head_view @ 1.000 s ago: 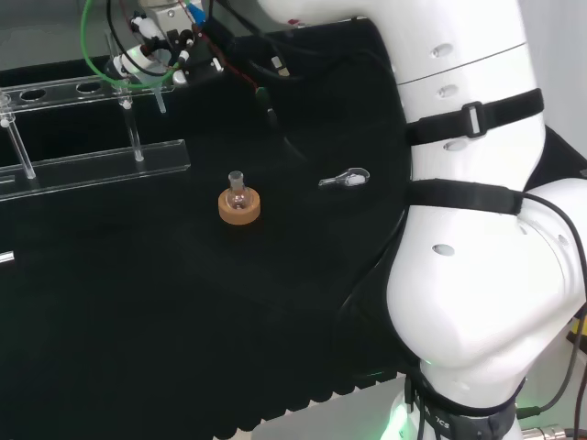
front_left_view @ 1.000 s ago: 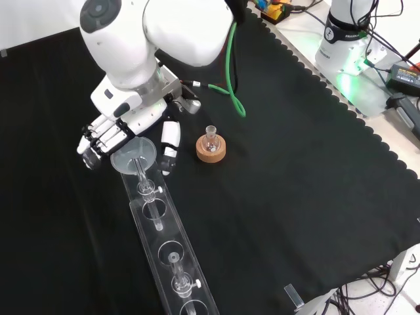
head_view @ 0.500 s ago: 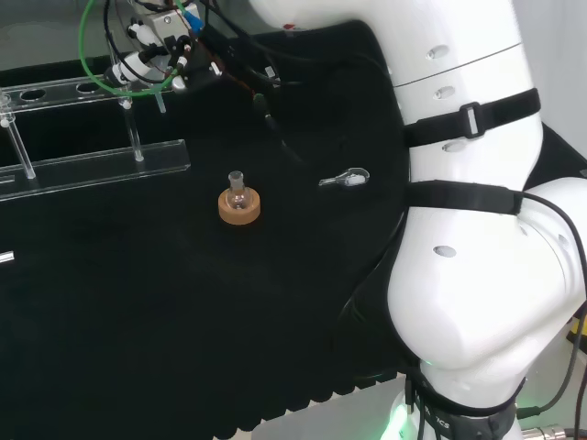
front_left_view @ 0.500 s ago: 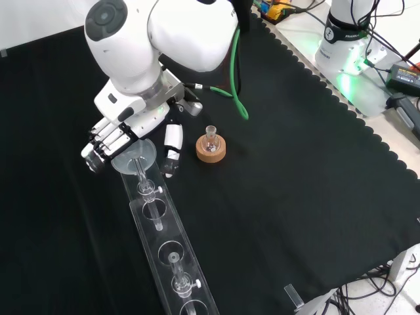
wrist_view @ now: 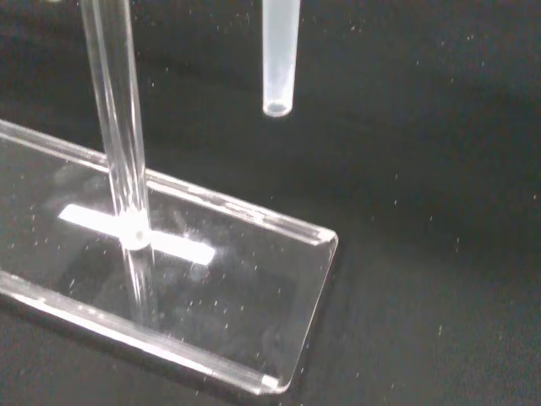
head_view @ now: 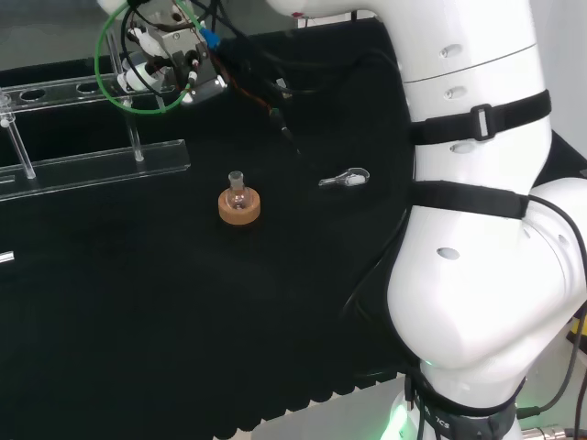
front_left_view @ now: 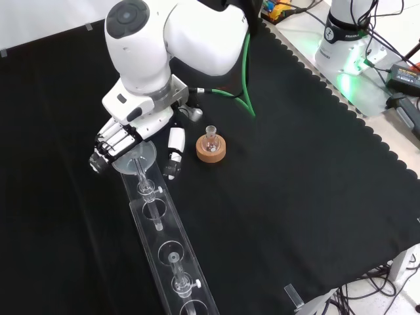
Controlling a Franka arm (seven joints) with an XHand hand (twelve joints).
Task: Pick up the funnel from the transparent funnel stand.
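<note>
Funnel (front_left_view: 134,157), clear, long-stemmed

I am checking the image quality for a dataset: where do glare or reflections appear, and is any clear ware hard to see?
Wrist view: a bright white reflection lies on the stand base beside the post; dust specks show across the picture. Front view: green light glows on the arm's base; the funnel is faint against the cloth. Head view: the transparent funnel stand shows mostly by its edges.

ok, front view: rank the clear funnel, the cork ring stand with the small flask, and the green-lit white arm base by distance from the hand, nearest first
1. Clear funnel: at the hand, its fingers over its rim.
2. Cork ring stand with small flask: right of the hand.
3. Green-lit white arm base: far top right.
</note>
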